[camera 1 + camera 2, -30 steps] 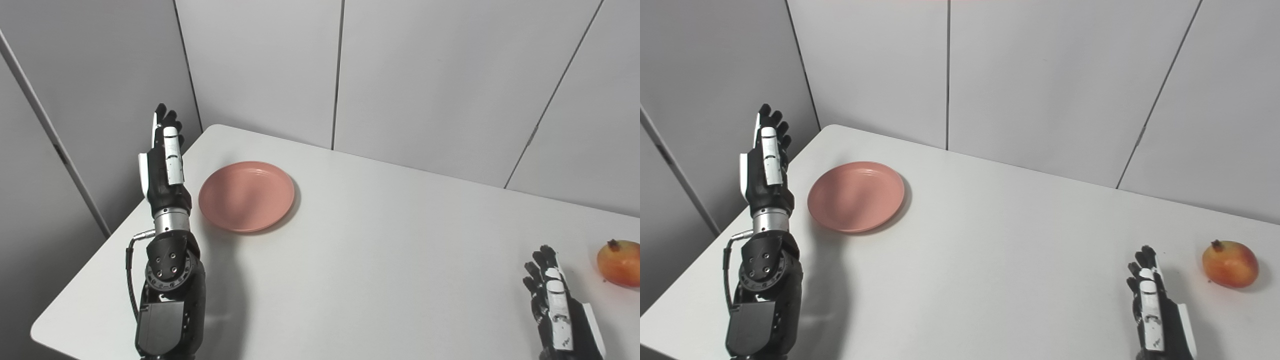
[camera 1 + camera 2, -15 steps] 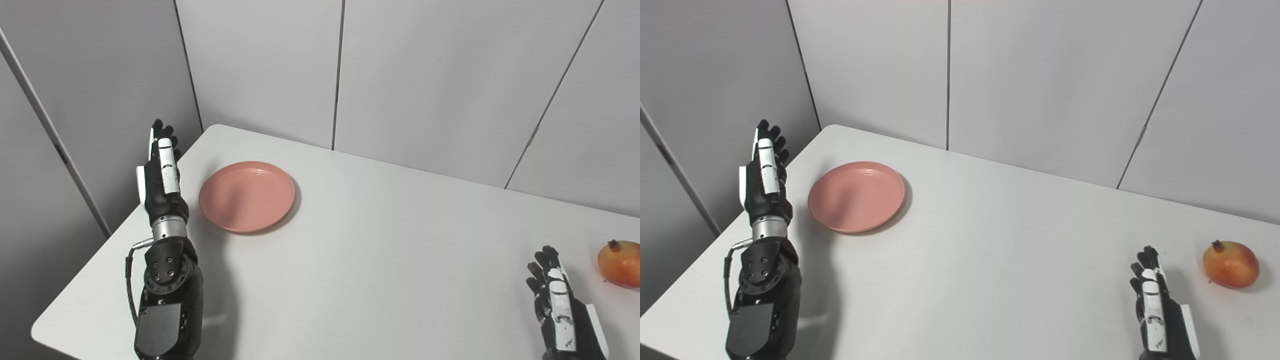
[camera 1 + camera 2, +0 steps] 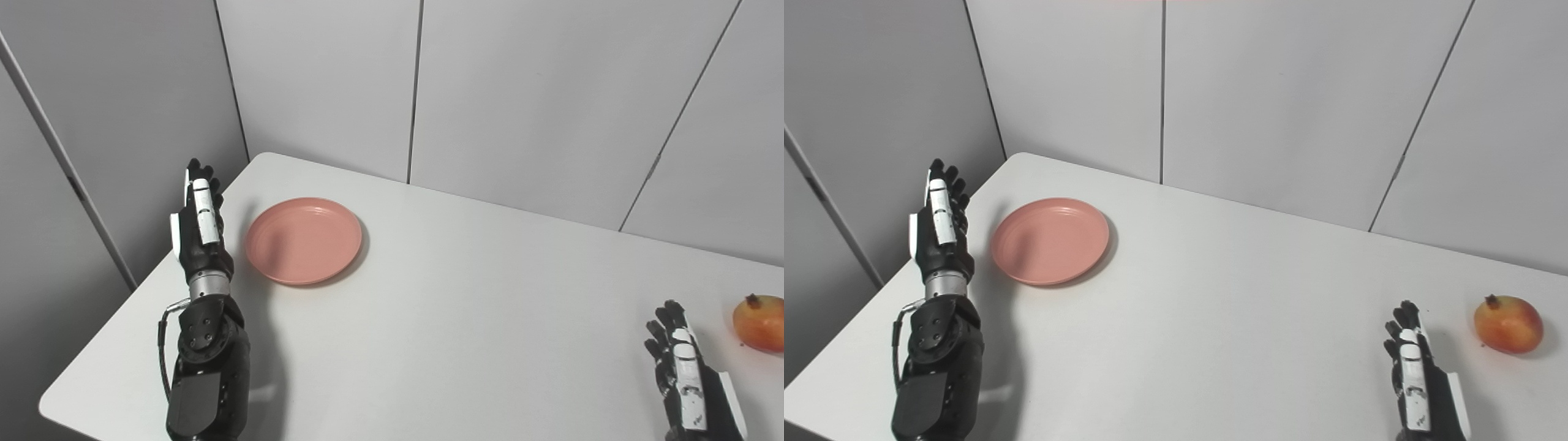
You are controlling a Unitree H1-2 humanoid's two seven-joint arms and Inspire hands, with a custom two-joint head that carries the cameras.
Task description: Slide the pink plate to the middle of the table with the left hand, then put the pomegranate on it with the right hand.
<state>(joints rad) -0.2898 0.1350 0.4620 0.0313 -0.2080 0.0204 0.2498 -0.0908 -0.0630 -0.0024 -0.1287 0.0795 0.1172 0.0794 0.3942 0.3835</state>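
Note:
A round pink plate (image 3: 303,240) lies on the white table (image 3: 465,318), toward its far left corner. My left hand (image 3: 199,214) stands edge-up just left of the plate, fingers straight and apart, open, with a small gap to the rim. At the table's right side rests a red-orange pomegranate (image 3: 1508,324). My right hand (image 3: 1415,373) is near the front edge, left of the fruit and apart from it, open with nothing in it.
The table's left edge (image 3: 141,288) runs right beside my left forearm. Grey wall panels (image 3: 514,92) stand close behind the far edge. Bare white tabletop stretches between the plate and the pomegranate.
My left hand has come down and a little forward beside the plate. The plate, the pomegranate and my right hand have stayed where they were.

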